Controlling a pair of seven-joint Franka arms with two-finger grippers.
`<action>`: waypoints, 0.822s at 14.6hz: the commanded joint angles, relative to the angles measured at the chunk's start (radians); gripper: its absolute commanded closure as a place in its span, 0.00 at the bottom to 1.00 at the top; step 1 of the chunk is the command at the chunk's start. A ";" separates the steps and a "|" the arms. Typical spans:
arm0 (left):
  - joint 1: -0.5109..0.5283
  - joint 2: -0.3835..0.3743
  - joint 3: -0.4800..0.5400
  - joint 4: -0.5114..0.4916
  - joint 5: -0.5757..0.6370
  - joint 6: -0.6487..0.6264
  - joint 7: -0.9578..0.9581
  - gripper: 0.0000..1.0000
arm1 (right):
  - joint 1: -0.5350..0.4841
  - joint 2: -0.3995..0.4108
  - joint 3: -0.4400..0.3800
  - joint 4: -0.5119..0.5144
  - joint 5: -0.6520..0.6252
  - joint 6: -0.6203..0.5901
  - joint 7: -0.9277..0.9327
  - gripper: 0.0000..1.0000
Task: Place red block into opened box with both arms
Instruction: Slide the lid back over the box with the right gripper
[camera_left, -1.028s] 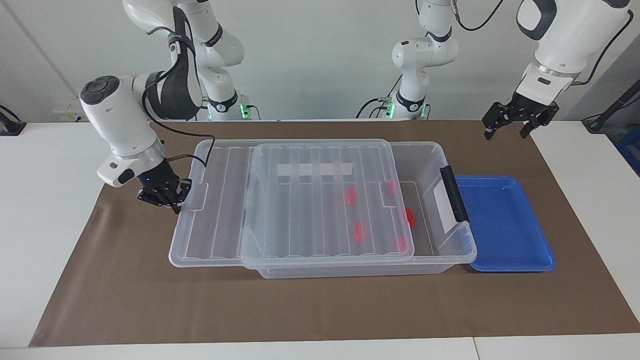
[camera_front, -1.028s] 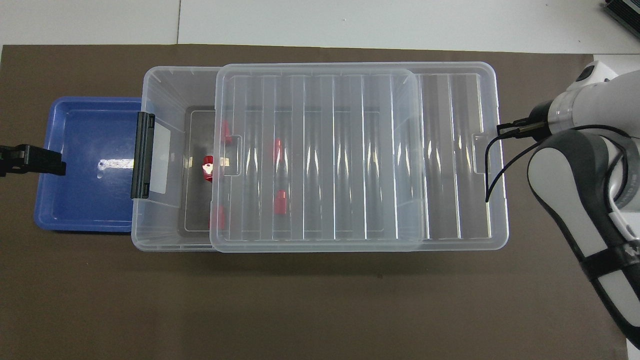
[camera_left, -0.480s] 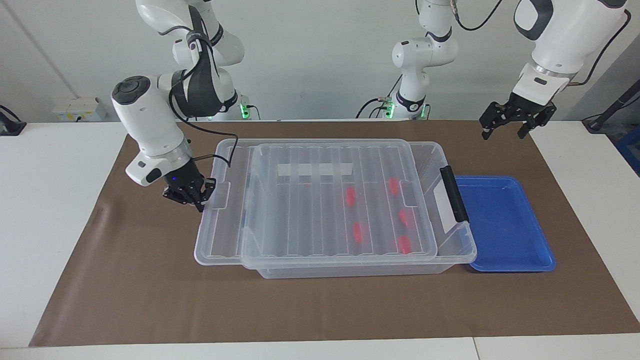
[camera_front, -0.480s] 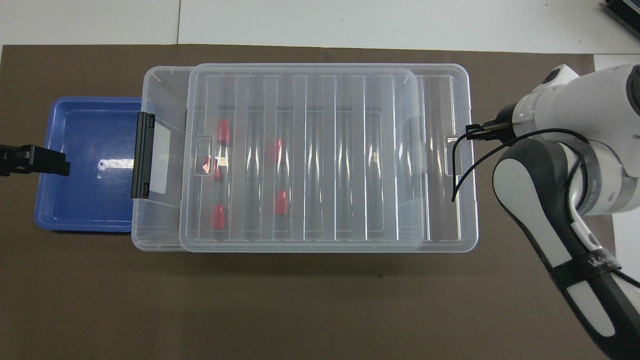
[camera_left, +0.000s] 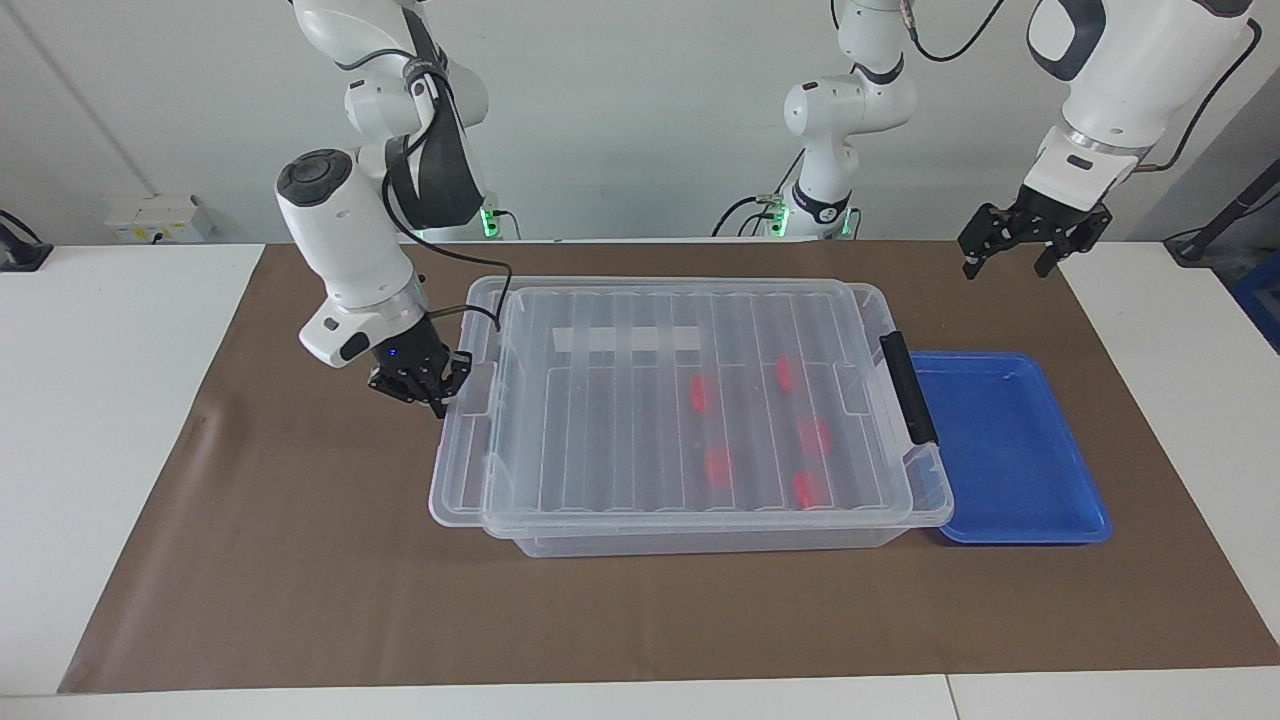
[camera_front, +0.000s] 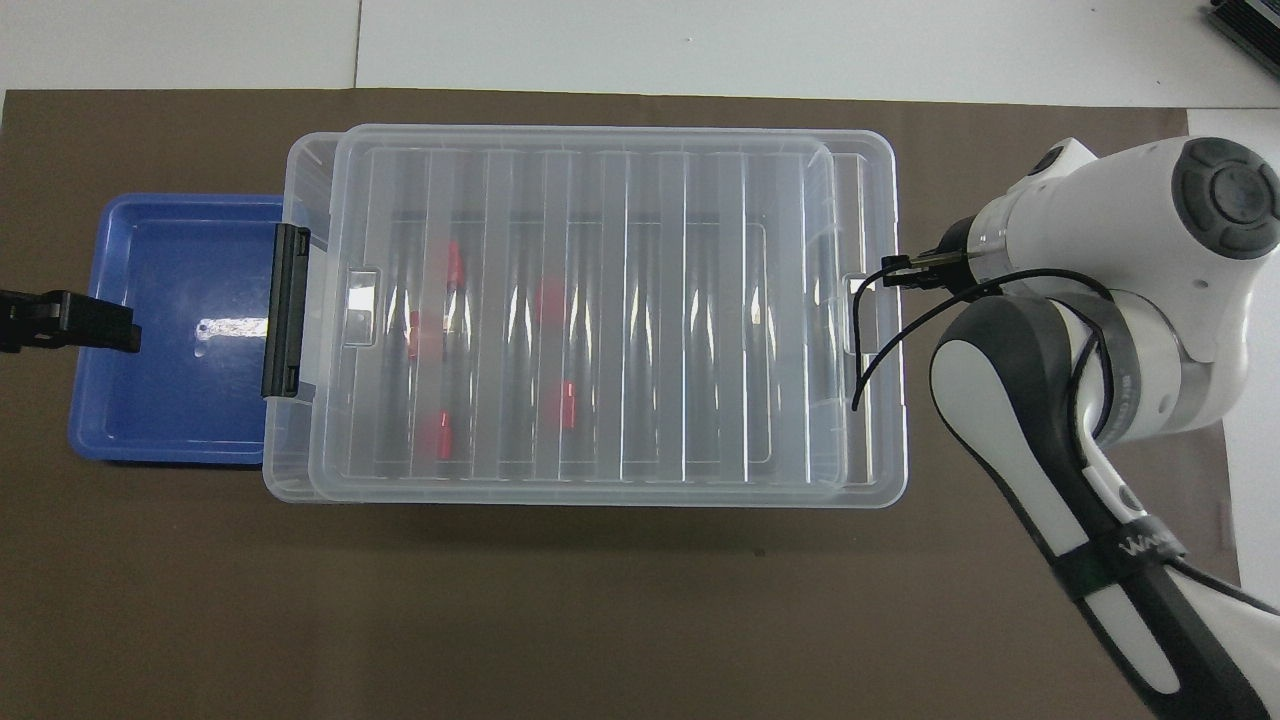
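My right pincer (camera_left: 432, 385), fingers pressed together, shoves the lid (camera_left: 690, 400) over the box (camera_left: 700, 535); five blocks (camera_left: 701, 393) lie inside. Left pincer (camera_left: 1030, 238) waits wide. Next: seat the lid square.

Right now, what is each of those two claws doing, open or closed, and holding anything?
Left gripper: open, holding nothing, raised near the blue tray.
Right gripper: shut, against the end of the box's lid.
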 joint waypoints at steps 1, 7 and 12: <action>0.001 -0.013 -0.002 -0.009 0.014 -0.006 0.014 0.00 | 0.008 0.001 0.002 -0.009 0.032 0.017 0.015 1.00; 0.001 -0.013 -0.002 -0.007 0.014 -0.003 0.014 0.00 | 0.020 0.001 0.004 -0.009 0.034 0.012 0.014 1.00; 0.001 -0.015 -0.006 -0.009 0.014 -0.005 0.014 0.00 | 0.020 -0.001 0.002 -0.009 0.081 0.011 0.006 1.00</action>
